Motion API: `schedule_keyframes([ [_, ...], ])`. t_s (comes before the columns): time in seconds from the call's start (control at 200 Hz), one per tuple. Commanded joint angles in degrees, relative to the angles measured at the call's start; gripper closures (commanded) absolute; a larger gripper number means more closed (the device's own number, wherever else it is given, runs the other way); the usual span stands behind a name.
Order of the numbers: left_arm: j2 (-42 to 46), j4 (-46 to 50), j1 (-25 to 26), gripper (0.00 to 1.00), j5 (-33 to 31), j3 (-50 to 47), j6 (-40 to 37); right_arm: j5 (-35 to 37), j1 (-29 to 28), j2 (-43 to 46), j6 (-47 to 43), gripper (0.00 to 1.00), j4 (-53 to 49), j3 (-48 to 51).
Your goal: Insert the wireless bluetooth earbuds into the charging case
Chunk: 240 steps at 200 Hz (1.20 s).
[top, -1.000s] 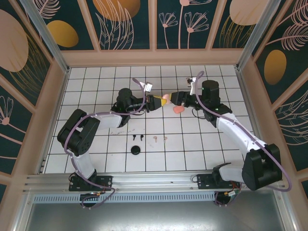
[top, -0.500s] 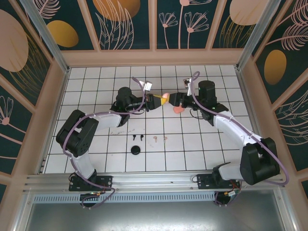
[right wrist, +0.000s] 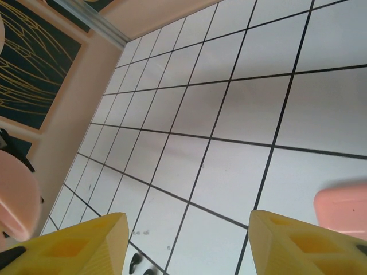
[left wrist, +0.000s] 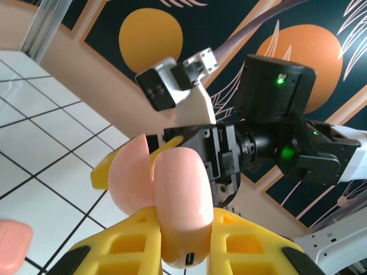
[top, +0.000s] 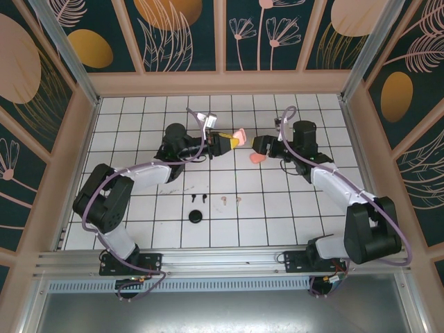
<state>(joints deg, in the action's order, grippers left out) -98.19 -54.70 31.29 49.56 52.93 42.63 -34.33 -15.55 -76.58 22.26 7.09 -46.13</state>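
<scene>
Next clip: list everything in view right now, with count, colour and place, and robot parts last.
pale pink case: one, pale pink, lid open, held above the table
coral-pink case: one, coral-pink, on the tiles beside the right gripper
black case: one, black, on the tiles nearer the arm bases
black earbuds: two, black, side by side just beyond the black case
pale pink earbuds: two, pale pink, right of the black earbuds
table: one, white tiles with dark grid lines
left gripper: one, yellow fingers, shut on the pale pink case
right gripper: one, yellow fingers, open, holding nothing
</scene>
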Motion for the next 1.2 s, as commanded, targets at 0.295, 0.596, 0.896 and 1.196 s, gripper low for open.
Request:
schedule_keyframes([
  [0.295, 1.18, -4.80, 0.17, 1.00, 3.31, -0.54, 0.79, -13.48, 0.46, 6.95, 2.10, 0.47, 4.44, -0.10],
  [0.596, 1.19, -5.42, 0.24, 1.00, 3.35, -0.67, 1.37, -13.77, -0.47, 4.35, 3.97, 0.52, 7.05, -2.20],
  [0.896, 1.05, -5.49, 0.62, 1.00, 3.17, -0.40, 1.48, -13.19, -1.72, 2.49, 3.93, 0.55, 7.14, -3.33],
  [1.196, 0.78, -5.51, 0.86, 1.00, 3.25, -0.23, 1.47, -12.16, -2.62, 1.43, 3.67, 0.60, 6.62, -4.23],
])
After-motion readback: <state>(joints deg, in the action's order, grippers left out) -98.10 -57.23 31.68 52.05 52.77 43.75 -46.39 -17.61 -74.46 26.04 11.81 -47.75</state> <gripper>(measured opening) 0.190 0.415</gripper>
